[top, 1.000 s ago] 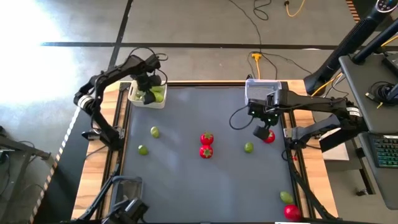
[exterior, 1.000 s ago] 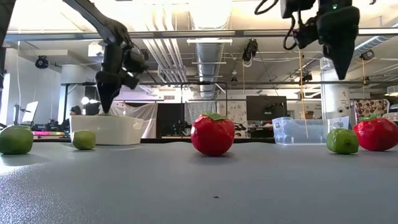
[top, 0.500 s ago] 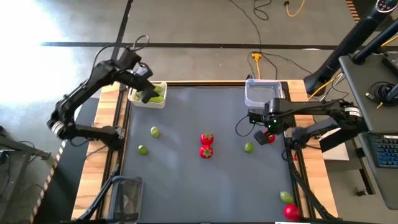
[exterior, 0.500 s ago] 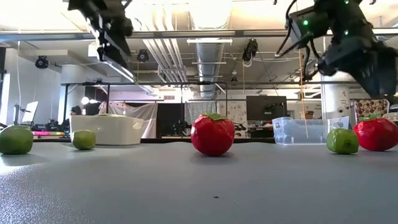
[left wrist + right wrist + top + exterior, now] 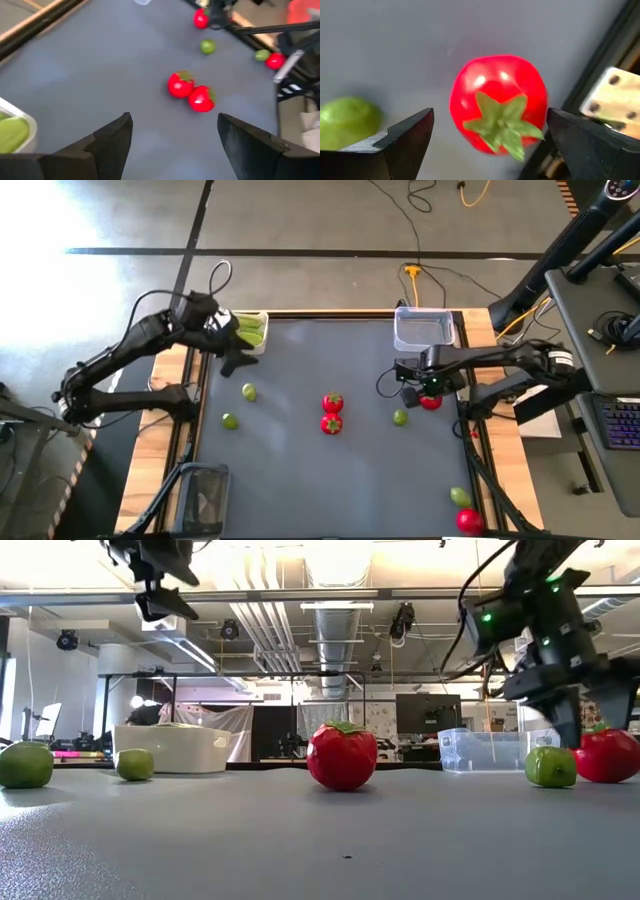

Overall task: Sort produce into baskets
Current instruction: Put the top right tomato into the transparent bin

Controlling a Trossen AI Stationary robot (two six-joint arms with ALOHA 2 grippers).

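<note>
My right gripper (image 5: 426,388) is open, low over a red tomato (image 5: 497,102) near the table's right edge; its fingers stand on either side of the fruit without touching it. A lime (image 5: 551,766) lies just beside it. My left gripper (image 5: 172,145) is open and empty, high above the table next to the white basket (image 5: 243,333), which holds green pieces. The clear basket (image 5: 423,330) stands at the far right. Two tomatoes (image 5: 332,412) lie mid-table, and limes (image 5: 248,392) (image 5: 230,420) lie at the left.
A dark basket (image 5: 205,490) stands at the near left corner. A lime (image 5: 459,496) and a tomato (image 5: 469,520) lie at the near right corner. The table's raised right rim (image 5: 592,75) runs close beside the tomato under my right gripper.
My left gripper has risen out of the white basket and gone toward the table's near edge. My right gripper has come down toward the tomato by the right edge and now stands astride it. No produce on the table has moved.
</note>
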